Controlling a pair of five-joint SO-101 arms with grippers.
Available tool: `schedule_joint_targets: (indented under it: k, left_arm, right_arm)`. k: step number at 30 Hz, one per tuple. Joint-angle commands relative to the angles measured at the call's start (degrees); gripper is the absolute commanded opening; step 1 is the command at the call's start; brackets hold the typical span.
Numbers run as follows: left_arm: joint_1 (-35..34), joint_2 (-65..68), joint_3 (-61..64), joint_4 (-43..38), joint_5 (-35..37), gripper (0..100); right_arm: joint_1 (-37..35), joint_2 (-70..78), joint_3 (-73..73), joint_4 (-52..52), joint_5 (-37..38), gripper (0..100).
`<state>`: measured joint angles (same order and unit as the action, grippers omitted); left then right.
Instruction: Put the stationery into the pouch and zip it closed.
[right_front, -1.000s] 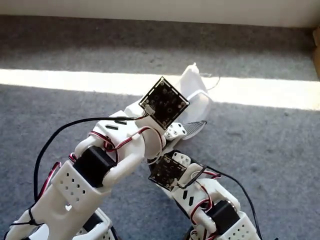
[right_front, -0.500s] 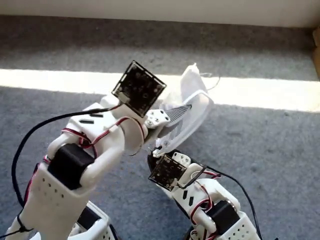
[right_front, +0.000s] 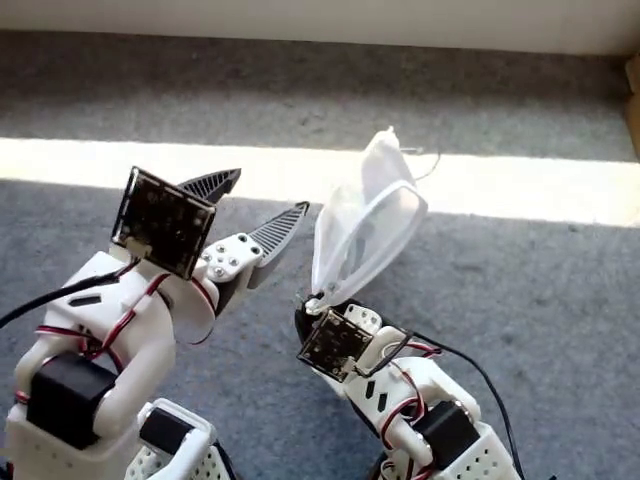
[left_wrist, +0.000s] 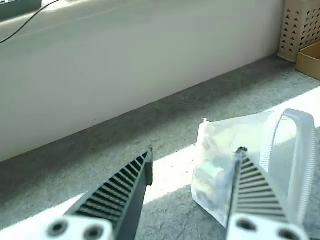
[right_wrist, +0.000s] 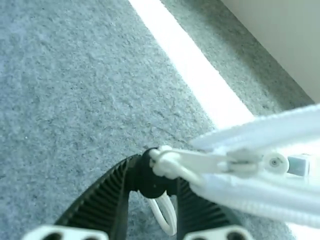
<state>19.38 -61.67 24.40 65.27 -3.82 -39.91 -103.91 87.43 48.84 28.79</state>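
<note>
The translucent white pouch (right_front: 365, 225) stands tilted on the grey carpet, its zipper edge curving in a loop. Pale stationery shows through its wall (left_wrist: 215, 165). My right gripper (right_front: 308, 308) sits at the pouch's near lower end, shut on the zipper-end tab (right_wrist: 165, 162); the zip slider (right_wrist: 245, 162) lies just past it. My left gripper (right_front: 262, 205) hangs open to the pouch's left, apart from it, with nothing between its fingers (left_wrist: 125, 190). From its own wrist, the left gripper (left_wrist: 195, 152) looks towards the pouch.
A bright sunlit band (right_front: 100, 160) crosses the carpet behind both arms. A white wall (left_wrist: 125, 65) borders the far edge. A perforated basket (left_wrist: 300, 22) and a cardboard box (left_wrist: 310, 60) stand at the far right corner.
My left arm has drawn back leftwards from over the pouch, and its gripper has come off the pouch and stands open. The pouch has stayed as it was. The right arm has held still.
</note>
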Motion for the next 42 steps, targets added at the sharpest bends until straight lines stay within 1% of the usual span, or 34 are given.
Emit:
schedule_joint_targets:
  k: [1, 6, 9, 10, 13, 17, 22, 25, 30, 40, 42]
  left_arm:
    - [-0.7, -1.1, 0.3, -0.4, -0.2, 25]
    - [-0.7, -1.3, 1.5, 0.2, 0.0, 25]
    - [-3.3, -1.4, 4.4, -0.2, 0.2, 25]
    - [-4.3, -1.4, 5.4, -0.3, 0.8, 24]
    - [-7.9, -1.5, 8.9, -2.3, 6.2, 24]
    - [-11.2, -1.5, 13.6, -6.2, 8.8, 24]
    - [-11.6, -1.5, 19.4, -9.3, 11.2, 24]
    - [-11.6, -1.5, 21.5, -9.3, 11.4, 24]
    - [-11.6, -1.5, 24.0, -9.4, 11.5, 24]
    - [-11.6, -1.5, 25.5, -9.4, 11.1, 24]
    - [-11.6, -1.5, 26.2, -9.7, 9.3, 24]
  right_arm:
    - [-0.3, -1.0, -0.3, -2.0, 0.6, 0.5]
    - [-0.2, -1.0, -0.3, -2.0, 0.5, 0.5]
    - [-0.2, -1.0, -0.3, -2.0, 0.4, 0.5]
    - [-0.2, -1.0, -0.3, -2.0, 0.4, 0.5]
    - [-0.2, -1.0, -0.4, -2.0, 0.4, 0.5]
    - [-0.1, -1.0, -0.6, -1.9, 0.4, 0.5]
    - [0.0, -0.9, -1.0, -1.3, 0.6, 0.5]
    - [1.3, -0.9, -1.1, 0.9, 0.6, 0.5]
    - [2.8, -0.8, -4.7, 1.7, 0.8, 0.5]
    - [2.9, -0.8, -14.1, 11.6, 0.8, 0.5]
    - [2.9, -0.8, -16.0, 13.2, 0.8, 0.5]
